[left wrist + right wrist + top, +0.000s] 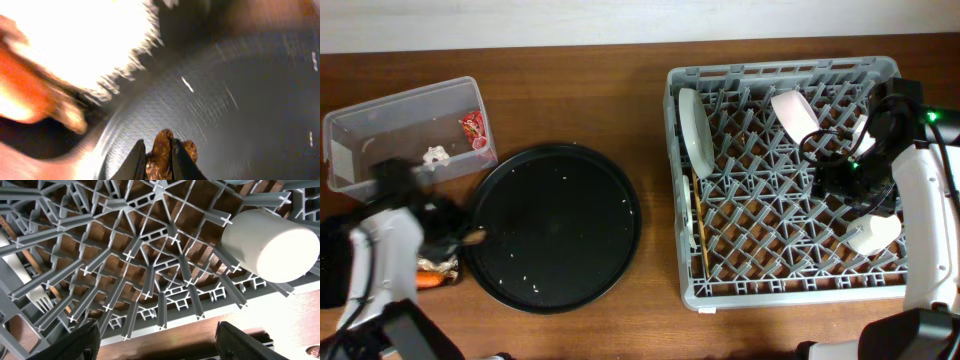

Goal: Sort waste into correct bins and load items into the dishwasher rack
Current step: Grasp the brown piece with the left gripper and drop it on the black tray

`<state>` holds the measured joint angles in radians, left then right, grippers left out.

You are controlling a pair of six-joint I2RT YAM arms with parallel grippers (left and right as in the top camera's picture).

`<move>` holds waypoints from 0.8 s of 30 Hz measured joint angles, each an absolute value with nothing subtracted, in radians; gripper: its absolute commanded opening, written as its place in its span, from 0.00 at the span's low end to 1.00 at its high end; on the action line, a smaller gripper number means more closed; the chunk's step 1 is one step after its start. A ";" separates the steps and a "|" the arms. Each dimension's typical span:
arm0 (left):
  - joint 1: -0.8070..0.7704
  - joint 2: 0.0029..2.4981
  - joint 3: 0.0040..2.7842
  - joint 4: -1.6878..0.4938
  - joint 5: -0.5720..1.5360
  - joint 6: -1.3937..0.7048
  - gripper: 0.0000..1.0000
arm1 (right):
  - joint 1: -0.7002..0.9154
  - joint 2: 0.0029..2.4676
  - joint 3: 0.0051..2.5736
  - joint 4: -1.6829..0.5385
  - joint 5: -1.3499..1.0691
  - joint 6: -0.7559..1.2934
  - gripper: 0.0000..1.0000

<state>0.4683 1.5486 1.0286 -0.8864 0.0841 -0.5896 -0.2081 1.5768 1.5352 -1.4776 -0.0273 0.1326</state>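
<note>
My left gripper (470, 237) is shut on the small brown lump (161, 155), just above the left rim of the large round black tray (555, 228). The orange carrot (430, 281) lies in the flat black tray beside that rim and shows blurred in the left wrist view (20, 100). The clear tub (405, 130) holds the red wrapper (473, 128) and the white tissue wad (437, 155). My right gripper (157, 327) is open and empty above the grey rack (785, 285). The rack holds the white plate (695, 125), white bowl (795, 112), white cup (270, 242), fork (37, 297) and chopsticks (698, 215).
The flat black tray (330, 265) lies at the far left edge, mostly hidden under my left arm. White crumbs dot the round tray. Bare wooden table shows between the round tray and the rack.
</note>
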 measured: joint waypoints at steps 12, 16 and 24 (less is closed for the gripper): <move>0.749 1.608 1.029 -0.788 -0.109 -0.587 0.20 | -0.208 1.577 1.535 -1.478 -0.027 0.132 0.77; 0.750 1.653 1.029 -0.773 -0.113 -0.584 0.36 | -0.208 1.577 1.535 -1.478 -0.027 0.132 0.77; 0.751 1.662 1.040 -0.806 0.011 -0.540 0.47 | -0.208 1.577 1.535 -1.478 -0.027 0.132 0.77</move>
